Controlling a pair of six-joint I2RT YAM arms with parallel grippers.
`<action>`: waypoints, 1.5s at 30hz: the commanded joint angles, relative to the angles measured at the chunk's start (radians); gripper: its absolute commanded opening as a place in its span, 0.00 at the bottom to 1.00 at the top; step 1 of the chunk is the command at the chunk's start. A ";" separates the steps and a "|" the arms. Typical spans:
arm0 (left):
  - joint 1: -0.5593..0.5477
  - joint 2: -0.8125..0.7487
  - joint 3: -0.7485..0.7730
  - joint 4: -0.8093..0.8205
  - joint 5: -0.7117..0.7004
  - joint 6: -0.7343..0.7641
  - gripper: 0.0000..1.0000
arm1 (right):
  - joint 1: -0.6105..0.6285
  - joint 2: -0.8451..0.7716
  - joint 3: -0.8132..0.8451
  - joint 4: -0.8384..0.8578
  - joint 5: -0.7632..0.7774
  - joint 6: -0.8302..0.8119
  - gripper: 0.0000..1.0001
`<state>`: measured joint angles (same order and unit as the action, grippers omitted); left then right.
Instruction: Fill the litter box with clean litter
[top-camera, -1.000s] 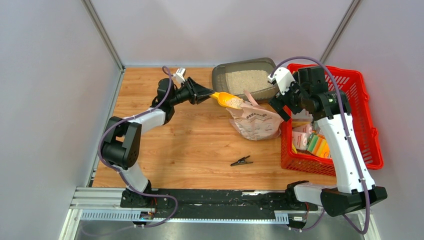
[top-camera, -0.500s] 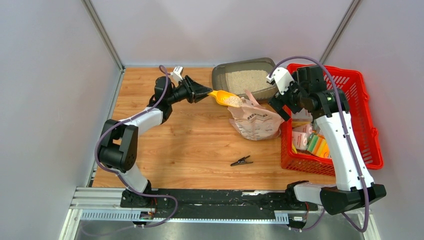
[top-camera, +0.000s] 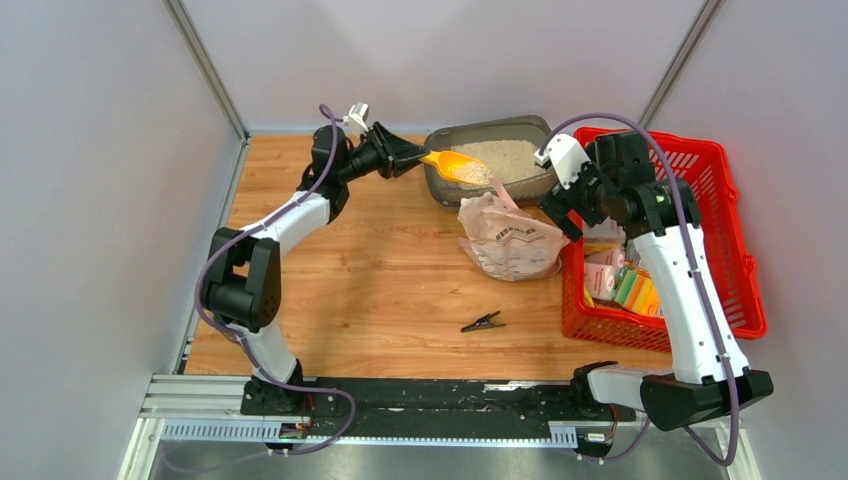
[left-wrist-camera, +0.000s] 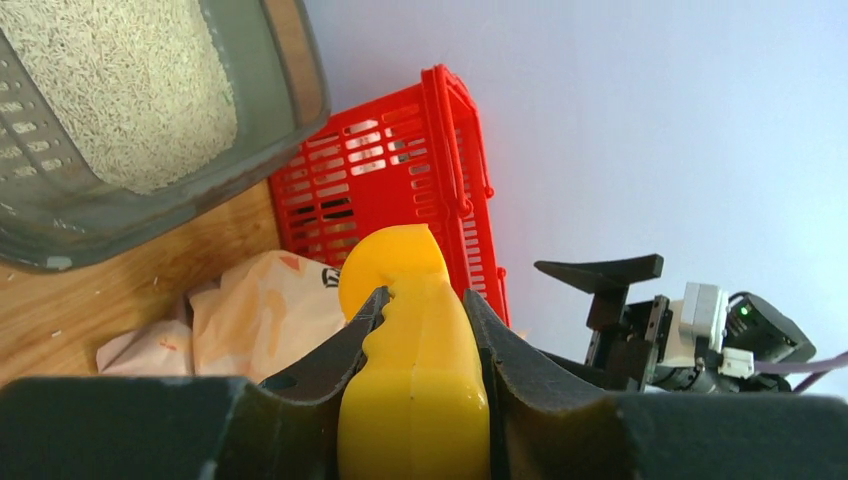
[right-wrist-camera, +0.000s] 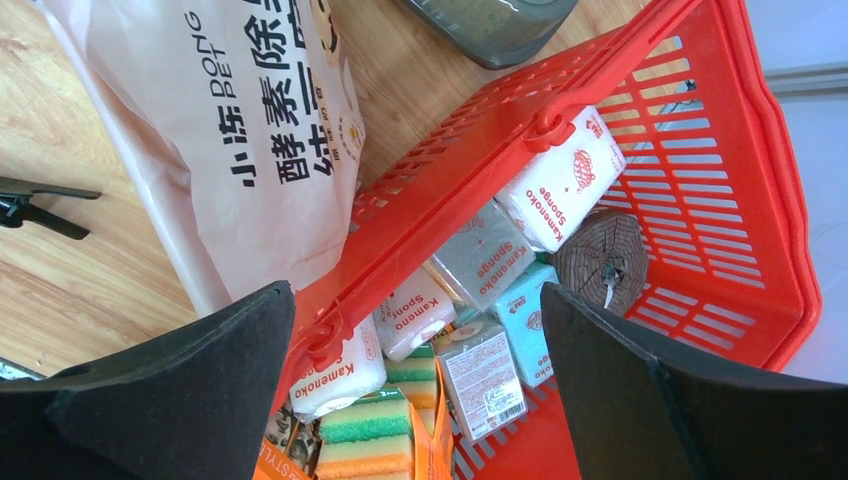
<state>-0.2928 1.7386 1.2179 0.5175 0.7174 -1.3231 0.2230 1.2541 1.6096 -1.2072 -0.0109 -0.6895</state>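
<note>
The dark grey litter box (top-camera: 436, 150) stands at the back of the table with a bed of pale clean litter (top-camera: 512, 158) in it; the left wrist view shows its wall (left-wrist-camera: 275, 95) and the clean litter (left-wrist-camera: 120, 90). My left gripper (top-camera: 412, 157) (left-wrist-camera: 424, 294) is shut on the handle of a yellow scoop (top-camera: 455, 164) (left-wrist-camera: 415, 400). The scoop carries litter and hangs over the box's near left part. My right gripper (top-camera: 557, 205) (right-wrist-camera: 412, 300) stands open and holds nothing, above the basket's left rim.
An opened pale litter bag (top-camera: 510, 240) (right-wrist-camera: 230, 130) lies in front of the box. A red mesh basket (top-camera: 735, 230) (right-wrist-camera: 760, 200) at the right holds packaged sponges (right-wrist-camera: 560, 190). A black clip (top-camera: 483, 322) lies on the wood nearer the arm bases.
My left gripper has carried the loaded scoop away from above the bag, toward the back, and it now hangs over the litter box. The right arm has stayed put.
</note>
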 joint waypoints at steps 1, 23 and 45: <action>0.007 0.077 0.123 -0.005 -0.041 -0.013 0.00 | -0.004 -0.030 0.038 0.020 0.054 0.010 1.00; -0.066 0.556 0.943 -0.511 -0.417 0.896 0.00 | -0.004 0.016 0.030 0.044 0.077 0.041 1.00; -0.101 -0.066 0.553 -0.722 -0.334 0.987 0.00 | -0.004 0.002 -0.023 0.259 0.161 0.051 1.00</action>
<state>-0.4164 1.8820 1.9259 -0.2153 0.2695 -0.1791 0.2226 1.3098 1.6665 -1.0760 0.1234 -0.6468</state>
